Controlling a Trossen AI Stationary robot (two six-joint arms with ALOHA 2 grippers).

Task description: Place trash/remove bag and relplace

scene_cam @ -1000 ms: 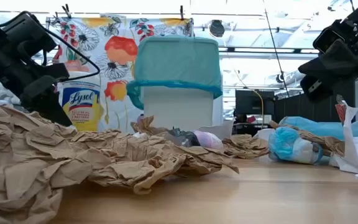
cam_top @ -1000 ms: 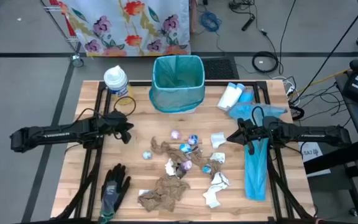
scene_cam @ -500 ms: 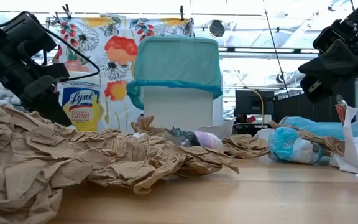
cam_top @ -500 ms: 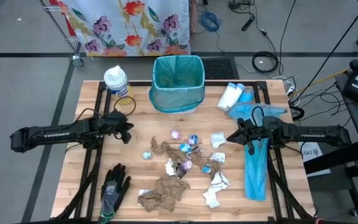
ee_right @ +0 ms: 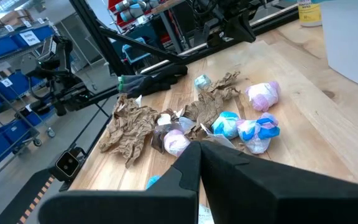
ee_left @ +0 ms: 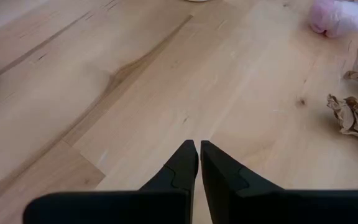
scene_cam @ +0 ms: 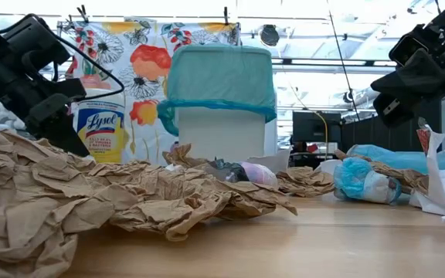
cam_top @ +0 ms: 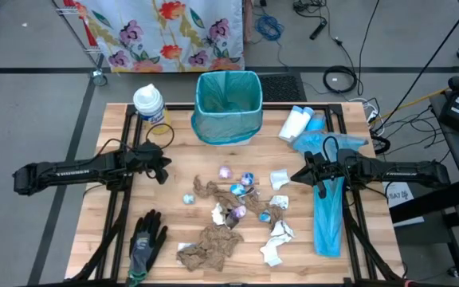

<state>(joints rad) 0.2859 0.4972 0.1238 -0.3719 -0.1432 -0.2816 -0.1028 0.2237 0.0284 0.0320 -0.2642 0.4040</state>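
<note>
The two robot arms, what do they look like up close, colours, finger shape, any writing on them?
Both arms are matte black and slender, each with faint pale lettering along the long link. The left gripper and right gripper end in two dark, smooth, tapered plastic fingers with notched inner edges. A thin black cable loops near each wrist.

Both dark arms reach in raised from opposite sides, pointing toward each other across the middle of the bench. The left arm stretches from the left edge, its left tool hanging above bare wood on the left half, fingers drawn together to a thin slit with nothing between them. The right arm stretches in from the right edge, its right tool hanging above the right half, fingers pressed shut and empty. In the low view both wrists sit well above the surface.
</note>
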